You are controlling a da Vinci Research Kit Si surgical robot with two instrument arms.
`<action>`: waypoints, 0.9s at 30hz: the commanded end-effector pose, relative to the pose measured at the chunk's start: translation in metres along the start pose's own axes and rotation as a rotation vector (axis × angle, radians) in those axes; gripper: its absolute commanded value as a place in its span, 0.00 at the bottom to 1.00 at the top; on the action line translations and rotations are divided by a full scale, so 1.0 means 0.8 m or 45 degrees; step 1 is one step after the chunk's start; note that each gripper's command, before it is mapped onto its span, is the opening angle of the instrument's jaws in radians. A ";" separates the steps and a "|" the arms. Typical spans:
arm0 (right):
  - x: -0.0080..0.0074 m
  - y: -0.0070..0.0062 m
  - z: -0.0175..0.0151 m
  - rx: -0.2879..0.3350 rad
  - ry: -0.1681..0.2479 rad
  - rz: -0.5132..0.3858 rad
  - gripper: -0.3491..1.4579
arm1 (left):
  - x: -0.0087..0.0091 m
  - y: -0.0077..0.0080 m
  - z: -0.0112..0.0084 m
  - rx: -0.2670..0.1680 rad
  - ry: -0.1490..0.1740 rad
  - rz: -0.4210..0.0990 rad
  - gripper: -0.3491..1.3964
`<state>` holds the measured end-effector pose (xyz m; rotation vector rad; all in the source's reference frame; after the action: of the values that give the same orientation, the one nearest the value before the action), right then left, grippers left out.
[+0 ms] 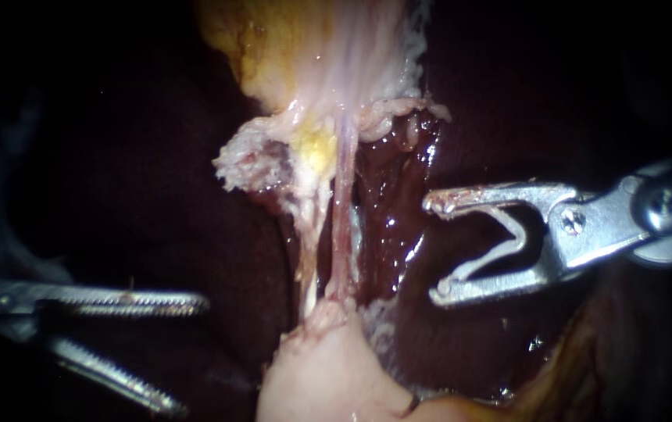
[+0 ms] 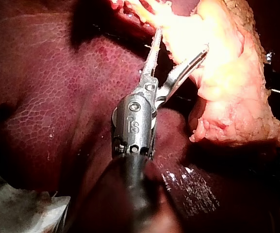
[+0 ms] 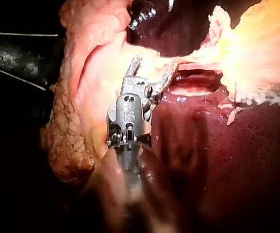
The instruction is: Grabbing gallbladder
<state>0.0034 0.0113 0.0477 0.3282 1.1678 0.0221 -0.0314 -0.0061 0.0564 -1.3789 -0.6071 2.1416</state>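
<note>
Endoscope view: left instrument [image 1: 191, 354] well apart from the taut tube [image 1: 341, 227], jaws gaping, empty; right instrument [image 1: 433, 250] near it, jaws likewise wide, holding an open clip.

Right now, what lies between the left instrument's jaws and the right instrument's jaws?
A pale tube and a pink tube, taut over the liver, in the endoscope view.

The left tool [image 2: 182, 41] reaches out over the dark red, mottled liver [image 2: 42, 97], its two toothed jaws spread with a clear gap between them. Taking its shaft as pointing to twelve, lumpy pale tissue [image 2: 232, 97] lies from twelve round to three o'clock. The jaw on that side crosses the tissue's edge, but contact cannot be told.
</note>
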 end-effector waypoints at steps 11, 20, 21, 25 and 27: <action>0.0000 0.0000 0.0000 0.000 0.000 0.000 0.45 | 0.0041 -0.0027 -0.0026 0.097 0.018 -0.039 0.52; 0.0000 0.0000 0.0000 0.000 0.000 0.000 0.45 | 0.0092 -0.0087 -0.0045 0.259 0.100 -0.121 0.49; 0.0000 0.0000 0.0000 0.000 0.000 0.000 0.45 | 0.0095 -0.0092 -0.0044 0.270 0.109 -0.127 0.48; 0.0000 0.0000 0.0000 0.000 0.000 0.000 0.45 | 0.0104 -0.0113 -0.0032 0.316 0.133 -0.149 0.47; 0.0000 0.0000 0.0000 0.000 0.000 0.000 0.45 | 0.0107 -0.0120 -0.0021 0.338 0.145 -0.164 0.47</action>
<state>0.0034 0.0112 0.0477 0.3283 1.1679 0.0221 -0.0314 0.0071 0.0560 -1.2675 -0.3352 1.9421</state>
